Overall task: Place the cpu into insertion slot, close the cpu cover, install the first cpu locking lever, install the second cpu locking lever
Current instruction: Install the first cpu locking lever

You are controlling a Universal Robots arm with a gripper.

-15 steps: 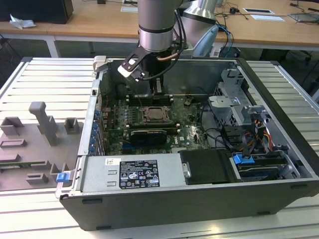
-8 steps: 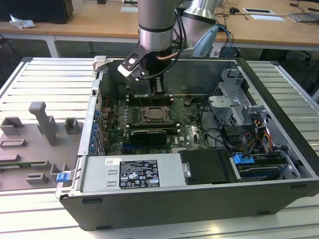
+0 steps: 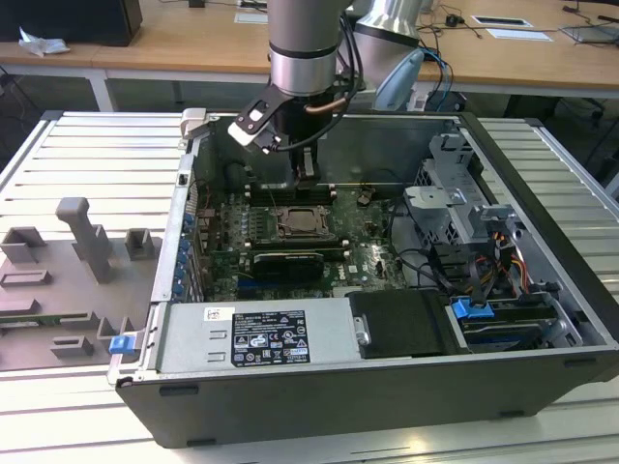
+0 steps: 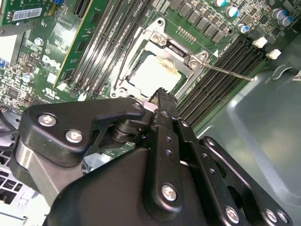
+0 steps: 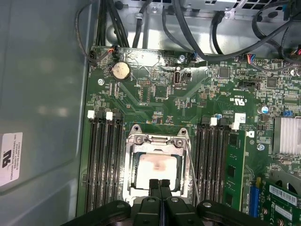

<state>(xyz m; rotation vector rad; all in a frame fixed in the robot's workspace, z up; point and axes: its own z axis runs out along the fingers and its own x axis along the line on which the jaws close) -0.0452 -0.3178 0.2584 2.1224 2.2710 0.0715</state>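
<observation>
The cpu (image 5: 157, 170) lies in the socket (image 3: 305, 224) on the green motherboard, its pale top showing through the cut-out of the cpu cover (image 5: 155, 140), which lies flat over it. In the second wrist view the cpu (image 4: 154, 74) and the cover (image 4: 175, 52) look the same. A thin metal locking lever (image 4: 228, 71) juts out sideways from the socket over the memory slots; it is a fine wire (image 5: 190, 162) in the first wrist view. My gripper (image 5: 160, 184) hangs just above the socket's edge, shut and empty. It also appears in the other views (image 3: 306, 176) (image 4: 162, 93).
Black memory slots (image 5: 106, 160) flank the socket on both sides. A long black expansion card (image 3: 285, 263) sits in front of it, with the power supply (image 3: 256, 338) nearer still. Drive cage (image 3: 455, 208) and cables fill the exterior view's right. A grey fixture tray (image 3: 68, 280) lies outside the case.
</observation>
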